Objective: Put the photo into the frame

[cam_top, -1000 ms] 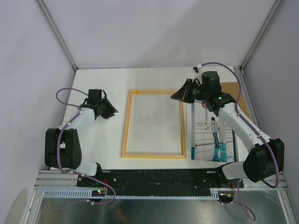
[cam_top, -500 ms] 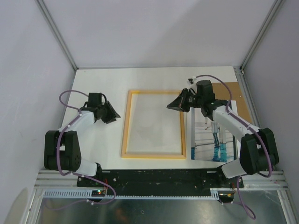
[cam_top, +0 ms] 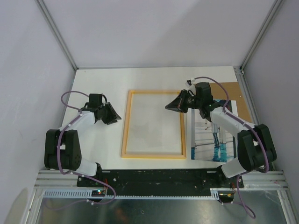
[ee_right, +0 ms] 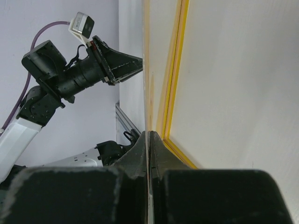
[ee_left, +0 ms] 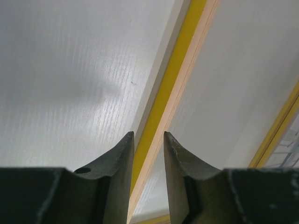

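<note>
Nearest, the photo (cam_top: 211, 148) lies flat on the white tabletop (cam_top: 103, 84), just right of the frame (cam_top: 153, 154). Left tool (cam_top: 117, 115), fingers apart and empty, points at the frame's left rail. Right tool (cam_top: 167, 107), fingers pressed together, is at the right rail. Farthest, brown board (cam_top: 230, 91).

The left arm (cam_top: 77, 122) and right arm (cam_top: 231, 120) share white shells between chunky black joints. A purple cable (cam_top: 70, 92) loops off each. The left gripper (ee_left: 148, 135) has dark, worn-looking fingers (ee_left: 122, 158) tapering to blunt tips, one seemingly with a small round hole near its root.
</note>
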Robot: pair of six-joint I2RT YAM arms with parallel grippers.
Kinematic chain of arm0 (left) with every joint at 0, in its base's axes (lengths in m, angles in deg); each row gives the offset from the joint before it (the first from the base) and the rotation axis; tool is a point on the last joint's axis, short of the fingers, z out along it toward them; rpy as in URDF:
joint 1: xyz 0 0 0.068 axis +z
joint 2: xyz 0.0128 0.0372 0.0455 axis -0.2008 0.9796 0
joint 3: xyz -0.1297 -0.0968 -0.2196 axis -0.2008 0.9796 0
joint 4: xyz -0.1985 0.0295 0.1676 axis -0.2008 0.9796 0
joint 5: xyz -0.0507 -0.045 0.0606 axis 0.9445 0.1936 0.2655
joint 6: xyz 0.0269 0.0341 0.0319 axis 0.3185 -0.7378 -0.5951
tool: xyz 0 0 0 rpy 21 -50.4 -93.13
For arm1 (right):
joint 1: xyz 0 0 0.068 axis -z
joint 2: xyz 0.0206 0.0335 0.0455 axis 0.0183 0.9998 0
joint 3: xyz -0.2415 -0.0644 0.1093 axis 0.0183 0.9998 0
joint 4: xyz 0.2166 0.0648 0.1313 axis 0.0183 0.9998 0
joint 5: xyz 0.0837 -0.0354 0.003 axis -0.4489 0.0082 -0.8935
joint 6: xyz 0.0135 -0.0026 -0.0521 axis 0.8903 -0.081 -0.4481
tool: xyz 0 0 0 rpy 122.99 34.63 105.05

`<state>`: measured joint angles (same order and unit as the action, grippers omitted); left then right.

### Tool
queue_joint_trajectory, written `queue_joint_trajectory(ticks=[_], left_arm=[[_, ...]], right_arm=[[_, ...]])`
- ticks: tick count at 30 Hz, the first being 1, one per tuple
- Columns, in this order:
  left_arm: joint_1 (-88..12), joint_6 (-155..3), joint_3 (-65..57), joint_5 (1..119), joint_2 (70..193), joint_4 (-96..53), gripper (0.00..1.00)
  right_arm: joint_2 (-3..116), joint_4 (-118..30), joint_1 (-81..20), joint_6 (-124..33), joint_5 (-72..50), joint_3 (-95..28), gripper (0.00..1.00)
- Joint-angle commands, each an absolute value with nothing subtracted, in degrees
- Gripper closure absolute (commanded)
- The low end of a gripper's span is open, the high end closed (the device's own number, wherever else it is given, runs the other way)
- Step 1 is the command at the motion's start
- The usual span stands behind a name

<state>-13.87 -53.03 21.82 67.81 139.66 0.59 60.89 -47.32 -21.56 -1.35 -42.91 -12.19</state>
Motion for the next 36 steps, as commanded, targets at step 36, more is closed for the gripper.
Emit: queue_joint_trajectory(ticks=[36], left_arm=[[-13.8,-55.0,22.2,69.4,141.4,-0.6,0.66]], right_arm=[[68.1,-54.1,-21.6,-1.7,-49.6,-12.1,1.00]])
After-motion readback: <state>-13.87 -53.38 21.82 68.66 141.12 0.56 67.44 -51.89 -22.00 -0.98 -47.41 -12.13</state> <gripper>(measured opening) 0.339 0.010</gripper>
